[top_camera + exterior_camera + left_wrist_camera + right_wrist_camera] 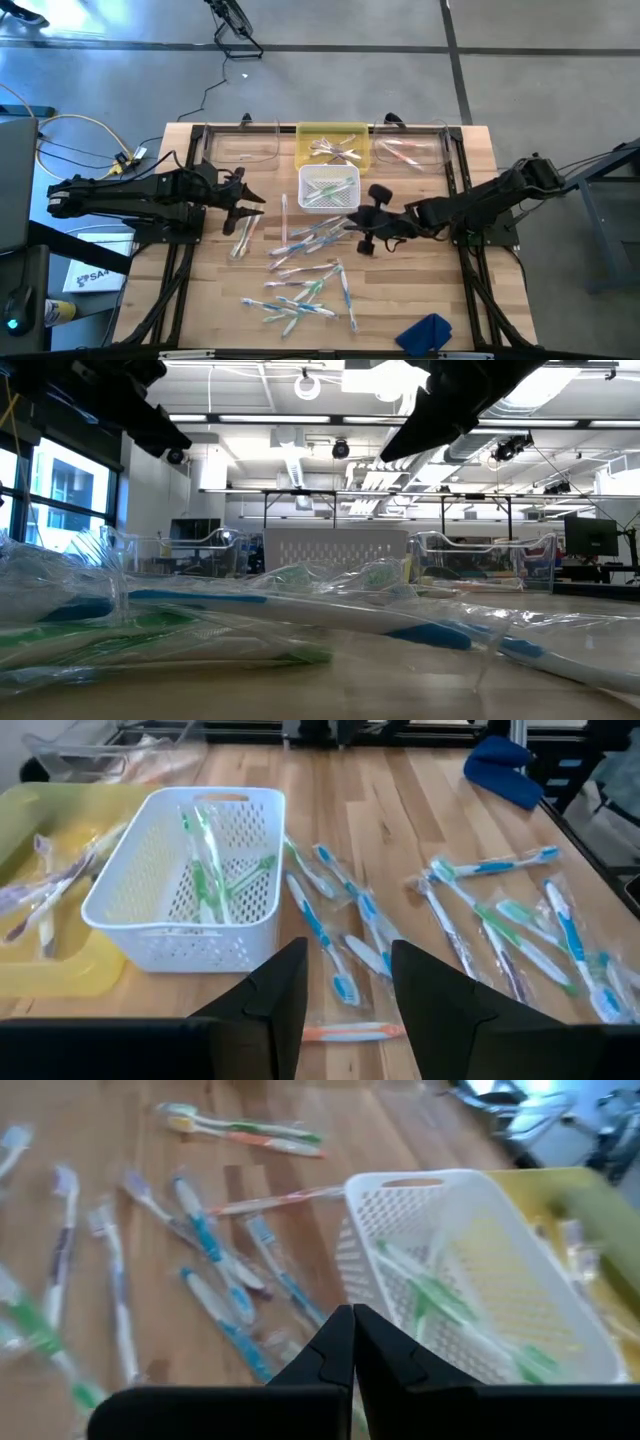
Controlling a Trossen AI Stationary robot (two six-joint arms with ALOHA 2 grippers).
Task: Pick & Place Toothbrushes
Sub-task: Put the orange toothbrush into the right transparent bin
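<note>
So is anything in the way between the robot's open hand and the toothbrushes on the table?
Nothing visible. The left gripper hangs part open well above the table, to the left of an orange toothbrush, with only bare table between them. The white basket stands off to one side.

The worktop [420,290] is pale planked wood with a smooth satin finish, carrying toothbrushes [300,300] in glossy clear plastic wrap, a perforated white plastic basket [150,890], a smooth yellow plastic tray [305,140] and a matt blue cloth [428,333].
</note>
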